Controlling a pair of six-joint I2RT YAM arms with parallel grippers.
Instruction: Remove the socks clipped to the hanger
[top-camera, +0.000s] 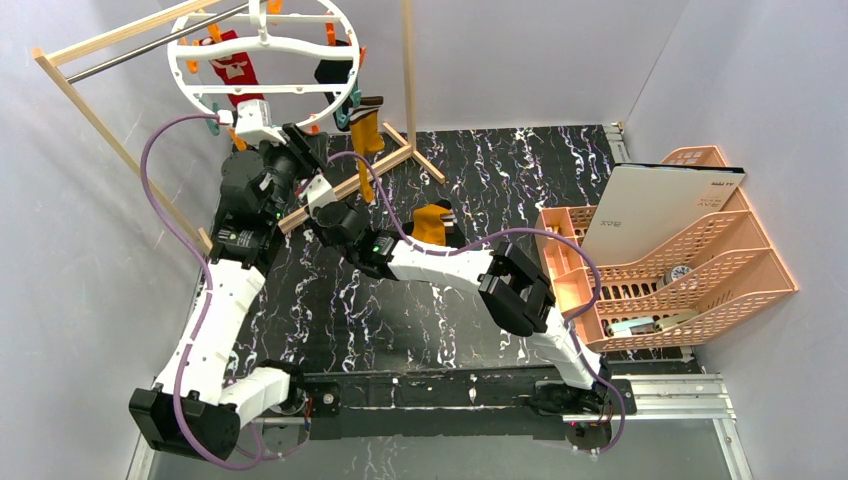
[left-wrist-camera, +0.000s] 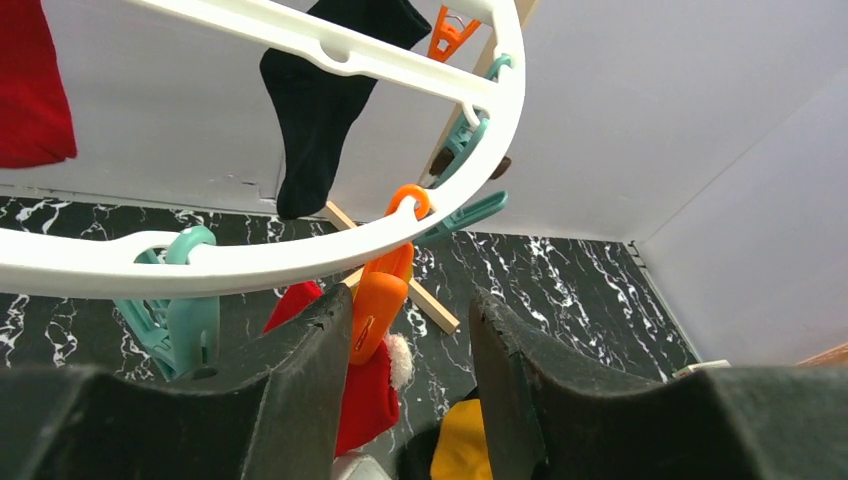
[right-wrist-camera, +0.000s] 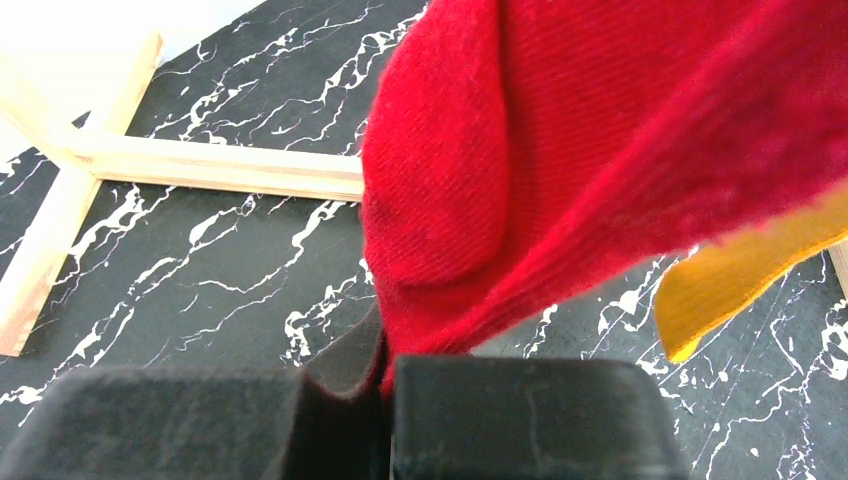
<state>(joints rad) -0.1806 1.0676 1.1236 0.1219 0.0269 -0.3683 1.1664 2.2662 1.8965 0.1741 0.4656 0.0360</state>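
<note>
Right end effector (right-wrist-camera: 390, 365) is clamped fully shut on the lower end of a red fabric sock (right-wrist-camera: 560, 150), which runs up and out of frame toward 1 o'clock. Left end effector (left-wrist-camera: 412, 300) is about half open, straddling a small orange plastic clip (left-wrist-camera: 378, 305) that hangs from the round white plastic hanger ring (left-wrist-camera: 250, 262). It grips nothing; the 9 o'clock finger sits just beside the clip, contact unclear.

The hanger is at 11 o'clock in the top view, up on the wooden-framed rack (right-wrist-camera: 220, 168). A black sock (left-wrist-camera: 320, 110) and a second red sock (top-camera: 235, 65) are on the ring, and a mustard-and-black sock (top-camera: 366, 128) hangs at its 4 o'clock edge. One mustard-orange sock (top-camera: 430, 222) lies loose mid-bench (right-wrist-camera: 200, 280).

Risks:
- If the right arm pulls before the clip is squeezed, the ring likely tilts or swings on the rod, and the sock stretches or slips out of the pinch.
- If the left fingers close off-centre, the clip probably skids aside unopened.
- A teal clip (left-wrist-camera: 185, 320) nearby could snag.

Hidden or unclear:
- The clip's bite on the sock is behind the left finger.
- It probably holds the pinched sock, but no view confirms that.
- Both end effectors are lost among the arms in the top view.
- The ring's top is cut off.
</note>
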